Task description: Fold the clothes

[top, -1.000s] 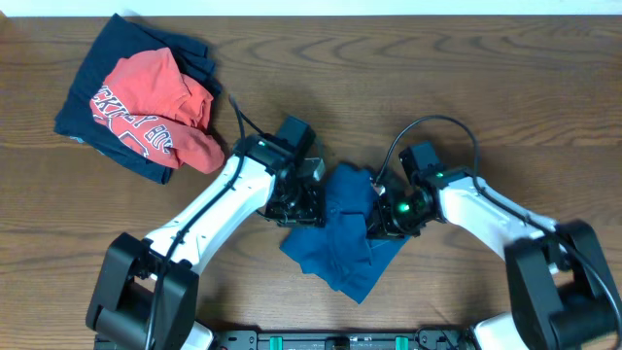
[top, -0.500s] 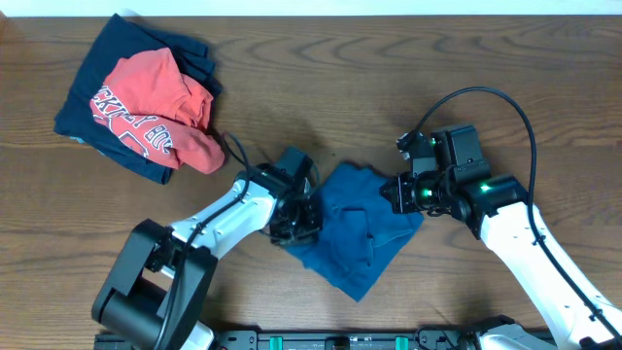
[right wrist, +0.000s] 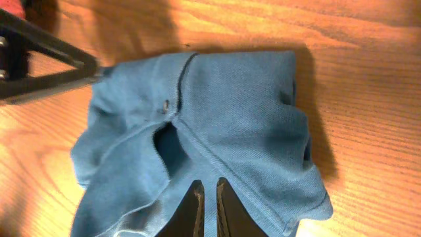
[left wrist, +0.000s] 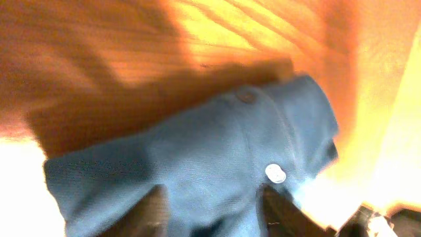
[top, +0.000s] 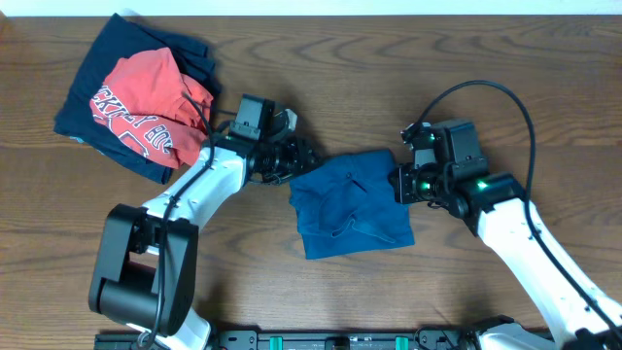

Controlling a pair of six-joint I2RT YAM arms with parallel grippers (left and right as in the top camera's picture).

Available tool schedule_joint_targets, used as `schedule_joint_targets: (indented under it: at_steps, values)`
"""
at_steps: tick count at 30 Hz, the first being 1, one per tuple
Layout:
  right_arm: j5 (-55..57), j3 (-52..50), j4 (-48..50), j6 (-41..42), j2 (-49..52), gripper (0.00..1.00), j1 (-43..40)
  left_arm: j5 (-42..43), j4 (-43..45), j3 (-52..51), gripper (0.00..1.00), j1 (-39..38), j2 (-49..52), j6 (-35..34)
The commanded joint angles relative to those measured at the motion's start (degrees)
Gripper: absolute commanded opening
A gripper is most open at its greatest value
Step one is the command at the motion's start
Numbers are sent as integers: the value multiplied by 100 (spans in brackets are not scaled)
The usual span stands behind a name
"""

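Observation:
The blue T-shirt (top: 350, 206) lies bunched into a rough rectangle at mid table, also seen in the left wrist view (left wrist: 217, 141) and the right wrist view (right wrist: 237, 105). My left gripper (top: 303, 159) sits at its upper left corner, and its fingers (left wrist: 155, 212) stand apart over the cloth, so the left gripper (left wrist: 214, 212) is open. My right gripper (top: 399, 185) is at the shirt's right edge. In its own view the right gripper (right wrist: 209, 197) is shut, resting over the cloth. I cannot see whether it pinches a fold.
A red tee with white lettering (top: 146, 109) lies heaped on a navy garment (top: 92, 73) at the far left back. The left arm reaches past that pile. Bare wooden table (top: 486, 78) surrounds the shirt.
The left gripper opened and moved forward to the shirt's corner. The blue shirt spread from a crumpled diamond into a flatter rectangle. The right gripper stayed shut, but rose and moved forward.

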Motion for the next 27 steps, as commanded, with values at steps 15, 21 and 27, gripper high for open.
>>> schedule_joint_targets:
  at_steps: [15,21,27]
  values:
    - [-380,63,9,-608,2151,1,11,-409,-2015,-374,98,-46,-243,715]
    - [-382,66,-4,-608,2146,1,4,42,-695,-1001,98,-284,-116,94]
    - [-385,66,-7,-610,2146,1,7,358,702,-1399,98,-748,223,-693]
